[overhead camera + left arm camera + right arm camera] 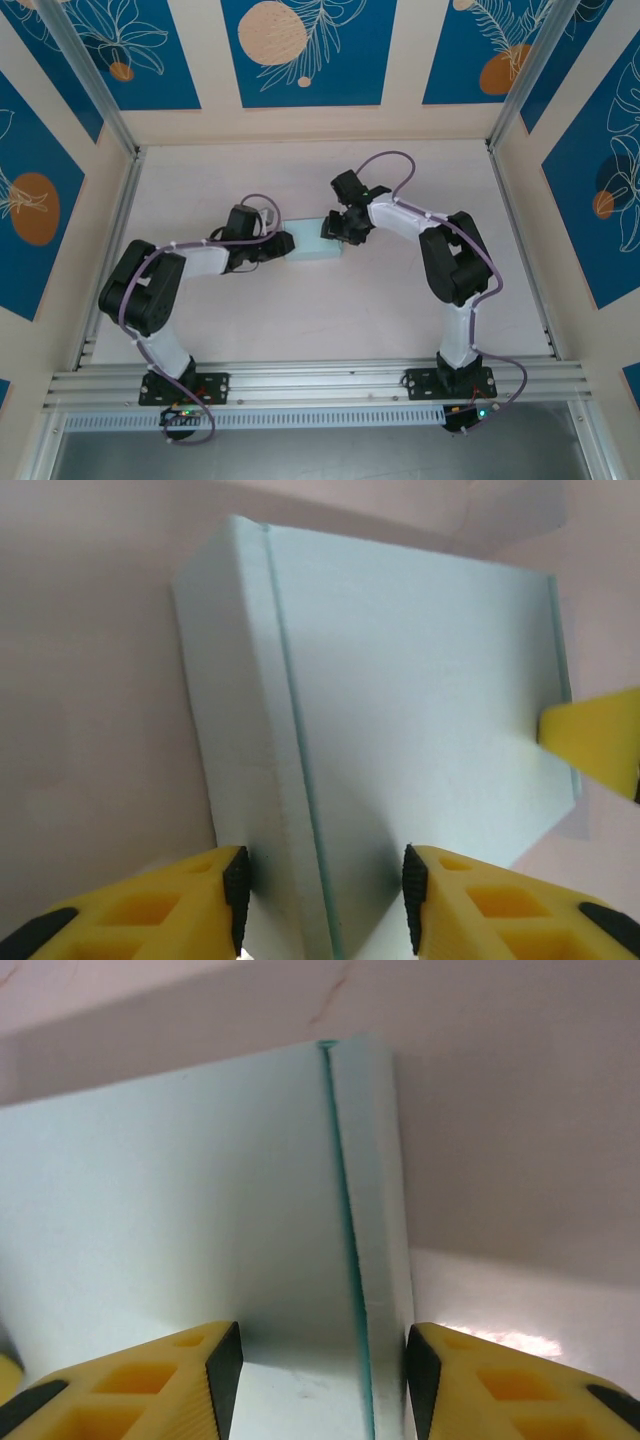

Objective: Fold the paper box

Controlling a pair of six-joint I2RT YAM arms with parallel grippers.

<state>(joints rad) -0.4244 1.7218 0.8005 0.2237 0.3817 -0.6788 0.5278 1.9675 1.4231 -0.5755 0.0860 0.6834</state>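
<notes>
Top view: paper box point(312, 250) closed up, lying flat near the middle of the table point(300, 320). Left gripper point(283, 245) is at the box's 9 o'clock end, right gripper point(335, 230) at its 2 o'clock corner.

Left wrist: jaws parted, astride a long folded edge of the box point(420, 700). Pinching or only straddling, cannot tell. A yellow finger point(600, 742) of the right gripper touches the box's end at 3 o'clock.

Right wrist: jaws likewise parted, astride a box point(180, 1210) edge. Grip cannot be told.
</notes>
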